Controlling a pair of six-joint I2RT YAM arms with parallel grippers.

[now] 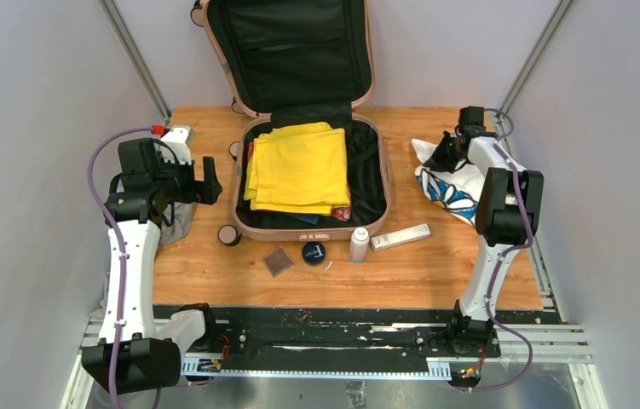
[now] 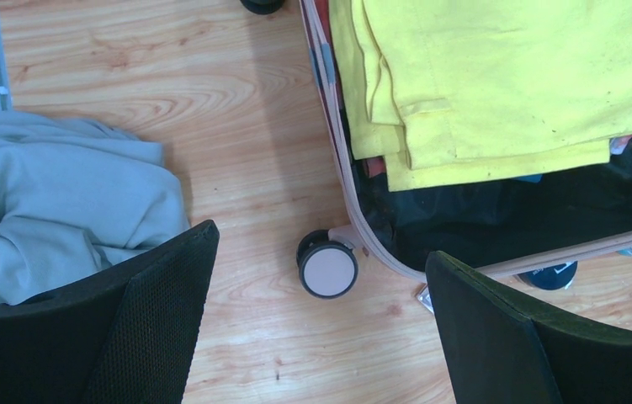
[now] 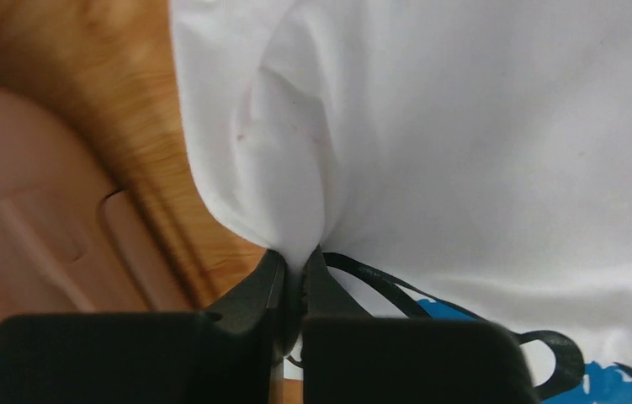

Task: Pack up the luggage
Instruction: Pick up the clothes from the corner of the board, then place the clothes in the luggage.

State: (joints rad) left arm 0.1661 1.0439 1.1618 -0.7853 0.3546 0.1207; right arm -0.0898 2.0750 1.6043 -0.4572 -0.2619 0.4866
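the luggage [image 1: 312, 232] lies open in the middle of the table [image 1: 435, 273], between the two arms, its lid [image 1: 291, 51] propped up against the back wall. the left pincer [image 1: 205, 181] hangs just off the case's left side with its jaws spread wide and nothing in them. from its own camera, the left pincer [image 2: 321, 252] looks down on the front-left spinner wheel [image 2: 327, 268] and the case's pink rim [image 2: 342, 160]. the right pincer [image 1: 444, 153] is off the case's right side, pinched tight on a fold of white cloth [image 1: 457, 183]. up close the right pincer [image 3: 294, 269] has its black fingers [image 3: 253, 295] nearly together, the cloth [image 3: 464, 126] bunched between them and the pink shell [image 3: 34, 219] blurred just beside.

the shell is smooth, pale pink and round-cornered, lined in black fabric. a neatly folded yellow garment [image 1: 303, 166] fills most of the lower half. the white cloth is soft and creased, printed in blue with black lines. a crumpled grey-blue garment [image 2: 51, 202] lies by the left arm.

in front of the case sit a dark square packet [image 1: 279, 261], a round dark blue tin [image 1: 314, 252], a small white bottle [image 1: 359, 244] and a long white box [image 1: 400, 236]. the tabletop is orange-toned wood grain, and plain pale grey walls [image 1: 35, 102] close in the sides.
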